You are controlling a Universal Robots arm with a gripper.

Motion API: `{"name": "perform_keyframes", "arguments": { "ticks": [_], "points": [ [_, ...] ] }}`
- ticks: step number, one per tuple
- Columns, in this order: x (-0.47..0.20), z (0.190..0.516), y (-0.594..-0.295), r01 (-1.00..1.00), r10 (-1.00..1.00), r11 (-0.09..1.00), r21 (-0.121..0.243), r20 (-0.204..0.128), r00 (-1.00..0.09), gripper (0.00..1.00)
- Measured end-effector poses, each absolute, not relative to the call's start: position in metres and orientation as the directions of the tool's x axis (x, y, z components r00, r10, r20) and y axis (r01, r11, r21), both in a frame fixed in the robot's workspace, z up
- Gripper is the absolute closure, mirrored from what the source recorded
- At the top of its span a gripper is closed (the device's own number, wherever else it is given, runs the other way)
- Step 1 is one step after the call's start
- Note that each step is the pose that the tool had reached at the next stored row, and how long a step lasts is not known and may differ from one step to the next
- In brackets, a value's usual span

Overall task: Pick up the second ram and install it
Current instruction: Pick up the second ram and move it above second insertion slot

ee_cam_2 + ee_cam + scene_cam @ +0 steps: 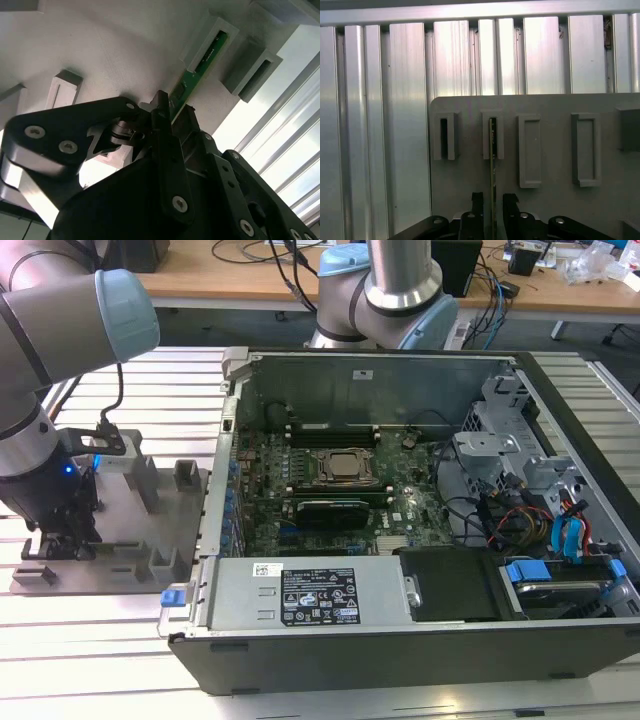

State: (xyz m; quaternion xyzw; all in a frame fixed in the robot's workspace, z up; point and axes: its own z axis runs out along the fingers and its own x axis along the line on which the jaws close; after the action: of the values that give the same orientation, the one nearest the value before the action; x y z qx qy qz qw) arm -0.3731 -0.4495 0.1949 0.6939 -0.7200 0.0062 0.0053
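Second ram (493,165): thin, flat, narrow dark-green memory stick, seen edge-on in the first wrist view. Stands on its long edge and runs straight between the two black fingers (478,215). Near end low between the fingertips; far end seated in the slot of a small grey plastic holder block (486,137) just ahead of them. Not clamped: fingers apart, one on each side of the stick, with a narrow sliver of grey between each one and the board.

Turns its broad face (192,80) to the second wrist view: green board, straight and unbent, darker where it enters the holder. Passes close by one fingertip there.

To one side of the fingers, another slotted grey block (444,136), apart from the stick with bare plate between. To the other side, two longer grey blocks (530,150), also apart from it.

Ahead of the fingers, past the holder blocks, the rounded edge of the flat grey fixture plate (555,105). Past that edge, the ribbed aluminium surface (455,60), open and bright.

In the exterior view, the open black and grey computer case (400,660) with its green motherboard (270,480). Well apart from the fingers, toward the exterior view's right, the case wall close by the plate's edge.
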Motion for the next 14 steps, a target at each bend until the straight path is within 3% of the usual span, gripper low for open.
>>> {"name": "perform_keyframes", "arguments": {
  "ticks": [2, 4, 14],
  "points": [
    [-0.3731, 0.195, -0.4495, -0.999, -0.999, 0.037, -0.002, 0.016, -0.037, 0.71],
    [-0.3731, 0.195, -0.4496, -0.999, -0.999, 0.037, -0.002, 0.016, -0.037, 0.85],
    [-0.3731, 0.195, -0.4496, -0.999, -0.999, 0.036, -0.002, 0.014, -0.036, 0.86]
  ]
}}
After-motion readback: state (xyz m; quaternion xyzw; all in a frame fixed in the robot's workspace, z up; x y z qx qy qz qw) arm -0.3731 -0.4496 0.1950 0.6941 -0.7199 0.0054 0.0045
